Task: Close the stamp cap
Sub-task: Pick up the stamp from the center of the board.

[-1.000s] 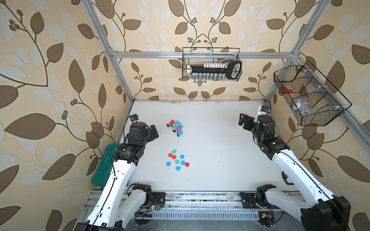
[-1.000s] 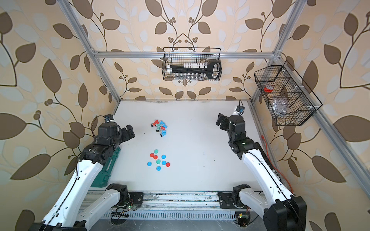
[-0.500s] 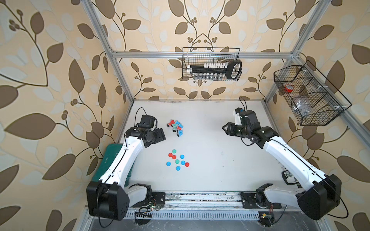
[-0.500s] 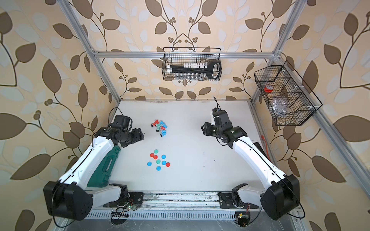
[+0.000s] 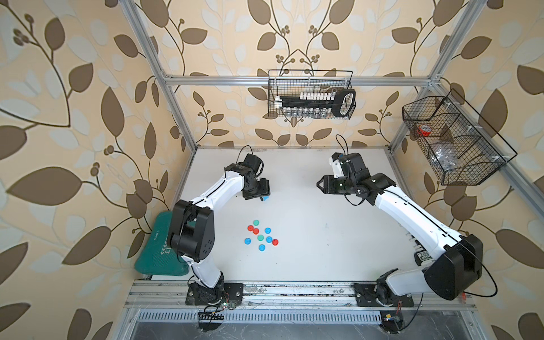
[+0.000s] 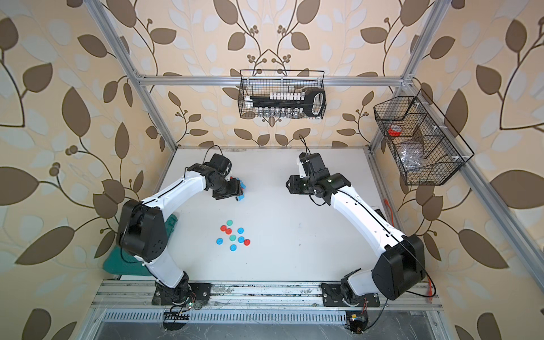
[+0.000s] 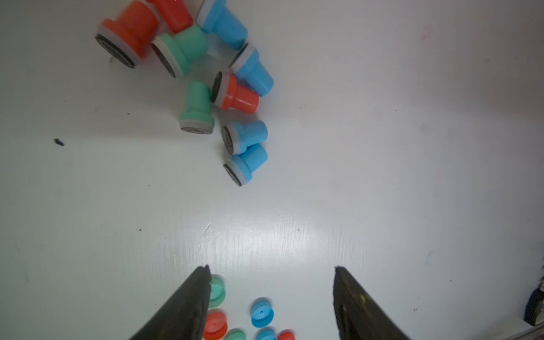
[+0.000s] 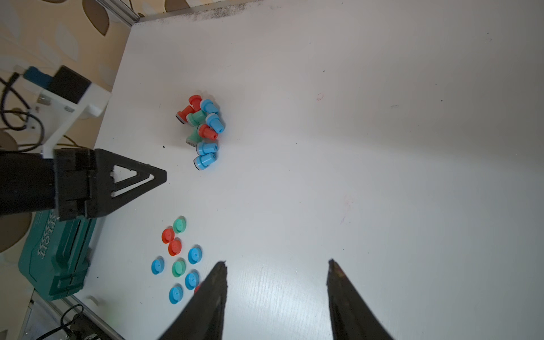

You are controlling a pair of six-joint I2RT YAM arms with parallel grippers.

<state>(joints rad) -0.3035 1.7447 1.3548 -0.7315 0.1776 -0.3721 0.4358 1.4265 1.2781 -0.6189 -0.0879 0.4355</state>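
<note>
White table (image 5: 309, 212): matte top with a few dark specks.
Stamps (image 7: 235, 94): 9 (3 red, 2 green, 4 blue), heaped in 1 pile toward the far edge, left of centre, all uncapped.
Caps (image 5: 260, 237): 9 (3 red, 2 green, 4 blue), in a flat cluster nearer the front edge, apart from the pile.
Left gripper (image 7: 270, 268): above the table at the pile, fingers apart, nothing between.
Right gripper (image 8: 276, 262): over the right half, fingers apart, empty.
Green case (image 5: 164, 250): beside the left edge.
</note>
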